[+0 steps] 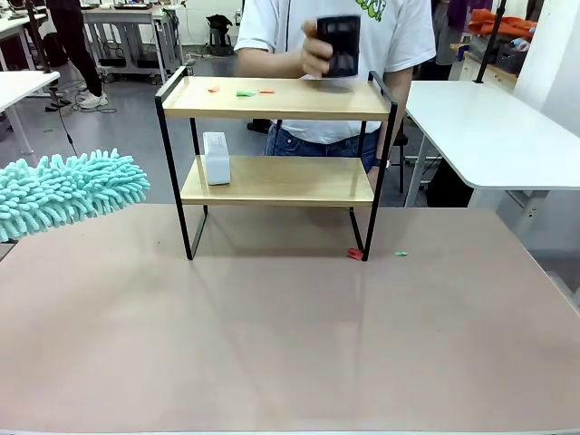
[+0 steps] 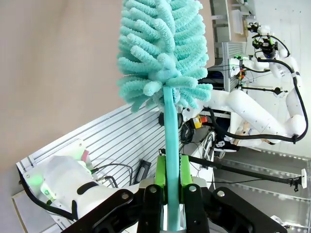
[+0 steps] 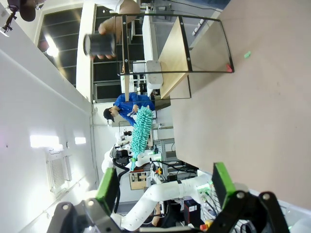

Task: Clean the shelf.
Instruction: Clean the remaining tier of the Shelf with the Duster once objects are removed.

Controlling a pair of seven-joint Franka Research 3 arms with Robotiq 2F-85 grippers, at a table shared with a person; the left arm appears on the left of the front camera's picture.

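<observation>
– Teal duster (image 1: 63, 190): who holds it?
– The left gripper (image 2: 172, 171), clamped on its handle, head over the desk's (image 1: 272, 344) left edge.
– And the right gripper (image 3: 164, 184)?
– Fingers spread, nothing between them.
– The shelf (image 1: 308, 98)?
– Standing at the desk's far side, coloured scraps (image 1: 245, 91) on its top board, a white box (image 1: 216, 159) on the lower.

The front camera sits on the robot's side of the bench (image 1: 272, 344) and faces straight across it at the shelf (image 1: 276, 101) and the person (image 1: 272, 27) behind, from some way off. The left wrist camera looks along the left claw (image 2: 173, 167), close upon the duster (image 2: 163, 53), with the bench running up one side. The right wrist camera, rolled sideways, looks past the right claw (image 3: 164, 179) from well back and shares shelf, duster and bench with the front view.
</observation>
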